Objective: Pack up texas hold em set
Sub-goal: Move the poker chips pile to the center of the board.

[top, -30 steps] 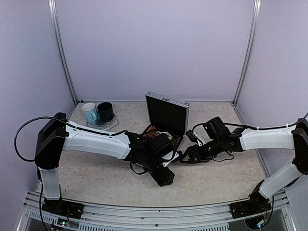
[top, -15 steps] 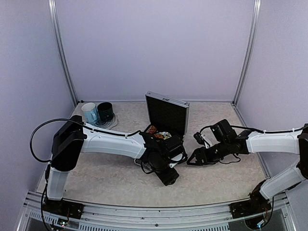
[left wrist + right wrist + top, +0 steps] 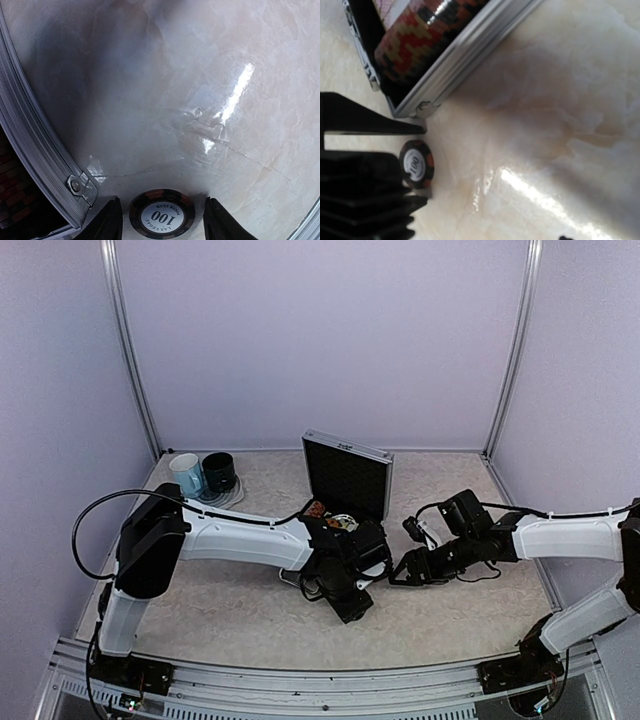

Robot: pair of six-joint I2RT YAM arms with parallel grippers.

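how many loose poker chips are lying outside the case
1: a round black-and-orange chip marked 100 lies on the table beside the silver ribbed aluminium case, at its corner, inside the left gripper. Others may be hidden.

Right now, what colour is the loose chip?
Chip: black, orange-striped rim, white centre; left wrist view.

From above, the left arm point(image 3: 250, 538) hides most of the case point(image 3: 346, 475) tray, the chip point(image 3: 161, 216) is lost there, and up close the left gripper point(image 3: 161, 201) fingers point(image 3: 111, 222) run off the bottom edge, chip rows point(image 3: 420, 35) blurred.
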